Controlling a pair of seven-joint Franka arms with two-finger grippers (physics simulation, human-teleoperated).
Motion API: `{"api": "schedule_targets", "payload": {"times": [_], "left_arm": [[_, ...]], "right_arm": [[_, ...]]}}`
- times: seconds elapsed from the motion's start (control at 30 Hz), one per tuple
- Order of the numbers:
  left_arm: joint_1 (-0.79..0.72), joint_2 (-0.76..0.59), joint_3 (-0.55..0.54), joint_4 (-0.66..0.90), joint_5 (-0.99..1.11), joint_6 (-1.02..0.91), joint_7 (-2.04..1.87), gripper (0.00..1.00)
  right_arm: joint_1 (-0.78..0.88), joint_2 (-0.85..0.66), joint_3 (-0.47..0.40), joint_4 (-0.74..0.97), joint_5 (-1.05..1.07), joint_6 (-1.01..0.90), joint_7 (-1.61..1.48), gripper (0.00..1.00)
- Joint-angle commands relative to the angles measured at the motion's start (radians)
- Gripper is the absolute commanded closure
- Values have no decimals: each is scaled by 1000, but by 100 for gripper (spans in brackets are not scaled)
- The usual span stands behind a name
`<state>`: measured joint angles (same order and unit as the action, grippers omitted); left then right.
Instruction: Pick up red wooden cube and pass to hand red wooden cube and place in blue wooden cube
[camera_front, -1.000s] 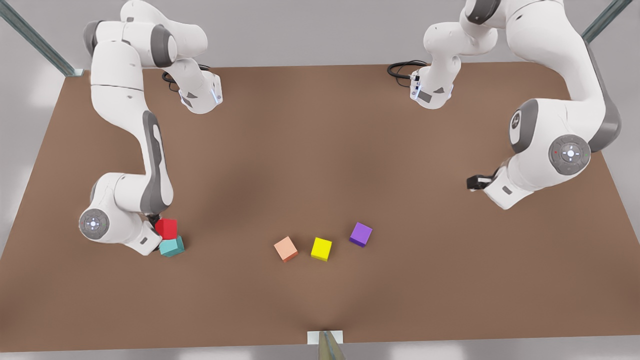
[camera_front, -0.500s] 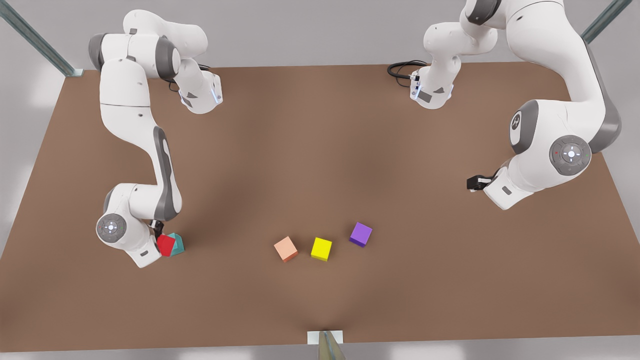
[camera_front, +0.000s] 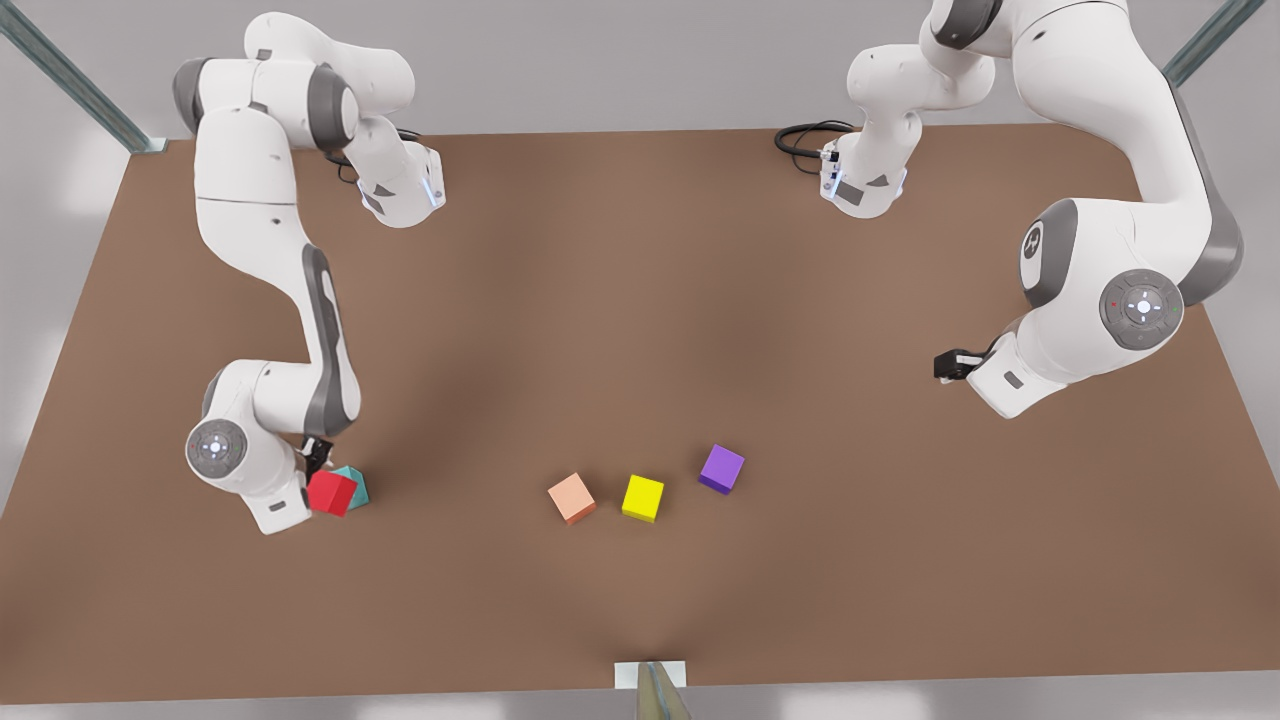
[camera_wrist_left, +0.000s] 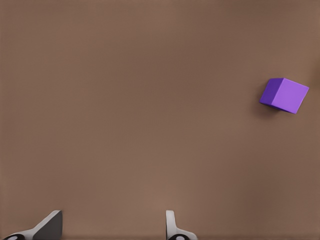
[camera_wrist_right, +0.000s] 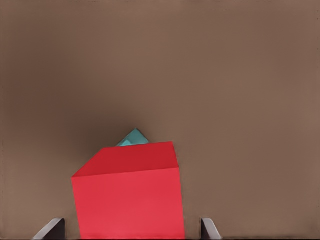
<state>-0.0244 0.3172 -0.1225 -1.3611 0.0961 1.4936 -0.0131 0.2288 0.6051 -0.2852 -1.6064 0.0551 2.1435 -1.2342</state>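
The red wooden cube (camera_front: 332, 492) sits tilted over the blue wooden cube (camera_front: 355, 484), a teal block of which only a corner (camera_wrist_right: 134, 137) peeks out past the red cube (camera_wrist_right: 130, 195). My right gripper (camera_front: 320, 468), on the arm at the front view's left, straddles the red cube. Its fingers (camera_wrist_right: 52, 229) stand apart from the cube's sides, so it is open. My left gripper (camera_front: 947, 365) waits open and empty at the front view's right, and its fingertips (camera_wrist_left: 50, 226) hang over bare table.
A salmon-orange cube (camera_front: 571, 497), a yellow cube (camera_front: 643, 497) and a purple cube (camera_front: 721, 468) lie in a row near the table's middle front. The purple cube (camera_wrist_left: 284, 95) also lies off to the side of my left gripper. Brown table (camera_front: 640, 300) stretches all around.
My right gripper has come down with the red cube, from just above the teal cube to resting over it. The cube tilted on the way. The left arm stayed still.
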Motion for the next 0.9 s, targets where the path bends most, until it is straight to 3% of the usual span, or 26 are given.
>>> {"api": "schedule_targets", "payload": {"times": [0.0,0.17,0.27,0.3,0.33,0.4,0.47,0.53,0.57,0.7,0.87], "left_arm": [[0,-1,0,0,1,1,12,0],[1,-1,0,0,1,1,12,0],[1,-1,0,0,-1,1,12,0],[1,-1,0,0,-1,1,12,0],[1,-1,0,0,-1,-1,12,0],[1,-1,0,0,-1,1,12,0],[1,-1,0,0,-1,1,12,0],[1,-1,0,0,-1,1,12,0],[1,-1,0,0,-1,1,12,0],[1,-1,0,0,-1,1,12,0],[3,-1,1,0,-2,-1,12,0]], "right_arm": [[1,-31,3,0,17,-94,114,0],[7,-149,3,0,123,-332,194,0],[12,-194,6,43,212,-488,927,0],[55,-185,8,94,106,-488,1271,0],[46,-182,8,149,74,-507,1273,0],[50,-148,8,371,23,-787,1283,0],[32,-180,6,444,9,-904,1285,0],[-167,-283,221,382,-9,-907,1340,0],[-192,-356,258,332,-23,-896,1366,0],[-206,-472,256,148,-26,-755,1358,0],[-206,-464,245,137,-26,-737,1360,0]]}}
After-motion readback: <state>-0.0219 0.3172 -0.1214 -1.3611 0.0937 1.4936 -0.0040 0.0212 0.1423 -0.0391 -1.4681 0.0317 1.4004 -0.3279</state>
